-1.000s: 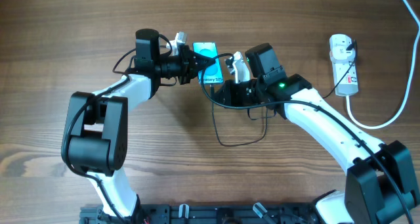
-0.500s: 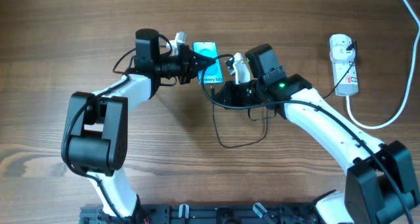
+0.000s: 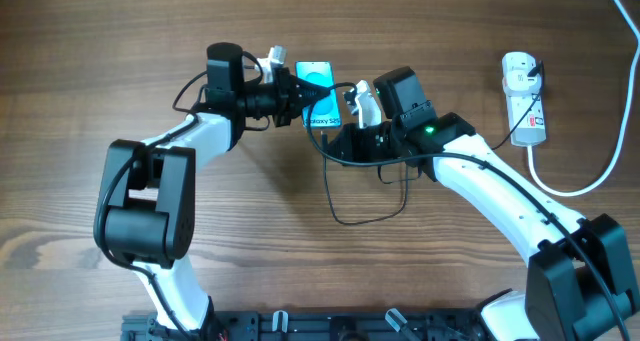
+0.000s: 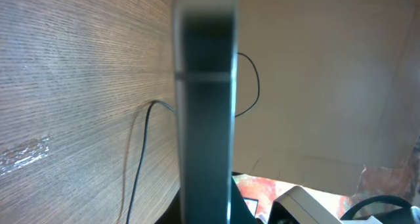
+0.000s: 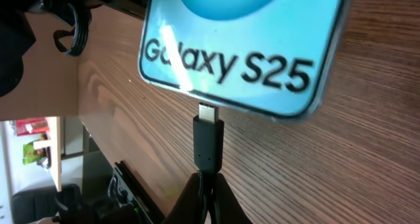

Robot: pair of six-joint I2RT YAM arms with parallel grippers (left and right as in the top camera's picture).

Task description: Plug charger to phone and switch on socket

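The phone (image 3: 320,87), turquoise-and-white screen reading "Galaxy S25", is held tilted off the table by my left gripper (image 3: 301,94), which is shut on its side. In the left wrist view its edge (image 4: 206,106) fills the middle, blurred. My right gripper (image 3: 341,137) is shut on the charger's black plug (image 5: 208,144). In the right wrist view the metal tip (image 5: 208,111) sits right at the phone's lower edge (image 5: 244,43); I cannot tell if it is inserted. The charger cable (image 3: 366,213) loops on the table below. The socket (image 3: 526,111) lies at the far right.
A white cord (image 3: 590,186) curves from the socket toward the right edge, with more white cord at the top right corner (image 3: 620,3). The two arms meet over the upper middle of the wooden table (image 3: 120,41).
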